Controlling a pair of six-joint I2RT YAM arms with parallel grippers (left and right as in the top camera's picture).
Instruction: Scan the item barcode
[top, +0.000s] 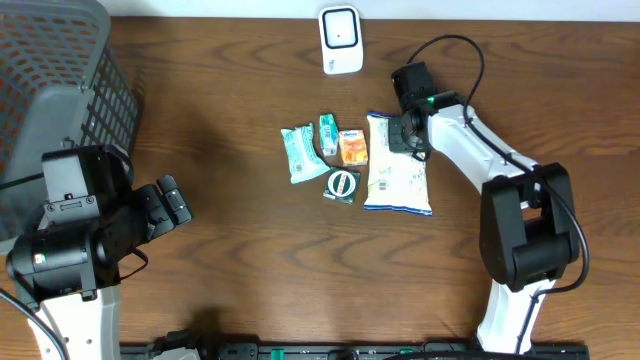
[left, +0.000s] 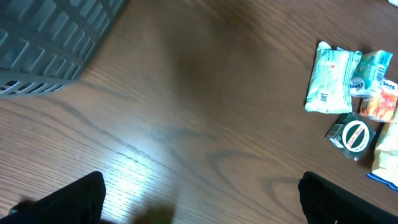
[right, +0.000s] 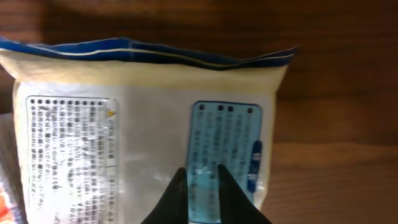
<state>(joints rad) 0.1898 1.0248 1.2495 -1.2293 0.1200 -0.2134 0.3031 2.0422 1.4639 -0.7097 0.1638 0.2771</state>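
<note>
Right arm (top: 470, 145) reaches forward, jaws down on the white bag (top: 400, 185).

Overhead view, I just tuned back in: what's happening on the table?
The right gripper is down on the top end of the white bag, its tips nearly together over the blue label. Whether it pinches the film is unclear. The bag lies flat beside four small packets, with the white scanner at the far edge. The left gripper hangs open and empty near the grey basket.
</note>
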